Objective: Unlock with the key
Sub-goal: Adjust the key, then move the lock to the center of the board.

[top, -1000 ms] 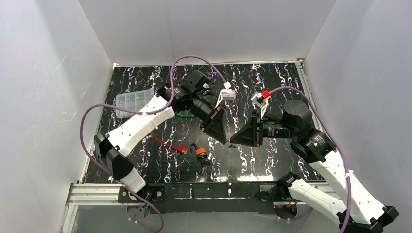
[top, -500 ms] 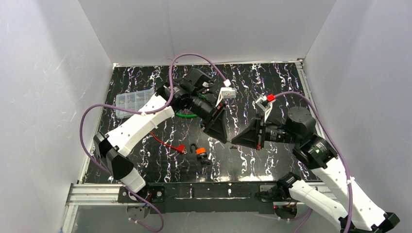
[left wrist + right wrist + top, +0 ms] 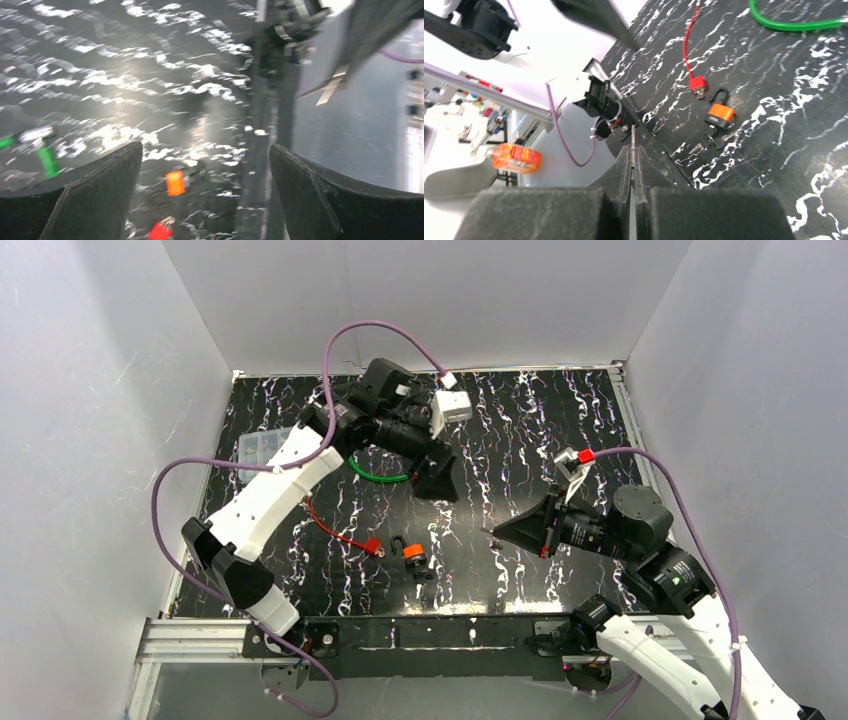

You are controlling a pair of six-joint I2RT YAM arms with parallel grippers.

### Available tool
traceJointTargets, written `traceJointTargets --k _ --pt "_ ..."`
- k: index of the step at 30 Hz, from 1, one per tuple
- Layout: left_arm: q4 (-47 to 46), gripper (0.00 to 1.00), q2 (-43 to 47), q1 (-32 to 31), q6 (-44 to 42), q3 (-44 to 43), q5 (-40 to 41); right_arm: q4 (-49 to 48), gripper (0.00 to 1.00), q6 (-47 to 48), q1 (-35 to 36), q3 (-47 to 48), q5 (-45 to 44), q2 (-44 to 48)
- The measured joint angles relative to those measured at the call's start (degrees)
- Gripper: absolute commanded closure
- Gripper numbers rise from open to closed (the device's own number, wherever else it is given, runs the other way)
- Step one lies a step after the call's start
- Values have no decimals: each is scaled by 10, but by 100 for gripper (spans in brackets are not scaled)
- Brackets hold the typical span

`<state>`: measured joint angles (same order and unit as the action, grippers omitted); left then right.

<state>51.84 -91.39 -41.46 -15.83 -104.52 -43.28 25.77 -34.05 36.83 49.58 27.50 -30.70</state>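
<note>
A thin metal key [image 3: 632, 136] sticks out edge-on from the tips of my right gripper [image 3: 632, 151], which is shut on it. From above, that right gripper [image 3: 494, 531] hovers over the mat, right of the orange padlock [image 3: 413, 556]. The padlock [image 3: 719, 114] lies flat with its shackle open and a few spare keys [image 3: 715, 142] beside it. My left gripper [image 3: 438, 483] hangs higher and farther back, with its jaws wide open and nothing between them. In the blurred left wrist view the padlock [image 3: 174, 182] shows below the open left gripper [image 3: 205, 147].
A small red lock [image 3: 372, 547] on a red cable lies left of the padlock. A green cable loop [image 3: 380, 476] sits under the left arm. A clear compartment box [image 3: 265, 450] stands at the far left. White walls enclose the black marbled mat [image 3: 560, 410].
My left gripper has opened and drawn back toward the far left. My right gripper, shut on the key, has pulled away to the right and nearer the front edge.
</note>
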Motion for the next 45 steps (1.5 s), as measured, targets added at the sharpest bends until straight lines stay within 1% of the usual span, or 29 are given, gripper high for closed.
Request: traceJointTargets --k 2,4,7,9,11,14,18,20,21,22,23,25,27,28,30,34,37,38,39,41,42,43,44,45 --pt "-11 2 -5 37 -27 18 26 13 99 -1 -1 0 -26 8" --pt "-19 2 -29 82 -61 30 50 18 99 -1 -1 0 -47 14" --pt "-37 2 -105 138 -124 32 79 23 99 -5 -1 0 -76 20" --pt "-46 2 -163 159 -168 29 99 27 99 -7 -1 0 -91 23" --pt "-51 2 -227 170 -219 21 118 29 99 -14 -1 0 -103 26" --pt "-43 4 -309 169 -279 -9 134 29 99 -20 -1 0 -115 31" --pt "-16 10 -385 165 -326 -70 142 33 99 -23 -2 0 -129 36" --pt "-12 13 -404 163 -336 -82 145 38 99 -25 -3 0 -136 39" --pt "-9 16 -409 163 -338 -83 148 41 99 -26 -3 0 -139 41" --pt "-9 22 -412 162 -340 -82 151 43 99 -28 -4 0 -142 44" --pt "-13 31 -413 162 -341 -79 154 44 99 -29 -4 0 -144 46" --pt "-18 51 -413 161 -341 -74 161 46 99 -30 -4 0 -149 50" --pt "-21 68 -413 158 -340 -70 165 46 99 -31 -4 1 -154 51" --pt "-21 72 -413 157 -341 -68 166 47 99 -31 -4 1 -156 51" --pt "-23 74 -412 153 -345 -60 165 48 99 -31 -5 1 -160 51" --pt "-26 73 -392 129 -338 -26 162 48 99 -30 -5 1 -166 51" --pt "-26 69 -369 100 -315 14 144 49 99 -30 -5 2 -170 51" --pt "-25 66 -361 87 -303 29 135 50 99 -30 -5 2 -172 51" --pt "-23 55 -355 76 -291 42 125 51 99 -30 -5 2 -173 51" --pt "-20 26 -345 56 -268 60 106 56 99 -30 -5 2 -177 51" --pt "-17 15 -340 46 -256 64 97 59 99 -30 -5 2 -180 52" --pt "-15 6 -335 37 -243 66 90 61 99 -30 -5 2 -182 52" --pt "-13 3 -331 31 -233 65 86 63 99 -30 -5 2 -184 53" --pt "-9 2 -330 27 -228 59 84 64 99 -30 -5 2 -185 54"
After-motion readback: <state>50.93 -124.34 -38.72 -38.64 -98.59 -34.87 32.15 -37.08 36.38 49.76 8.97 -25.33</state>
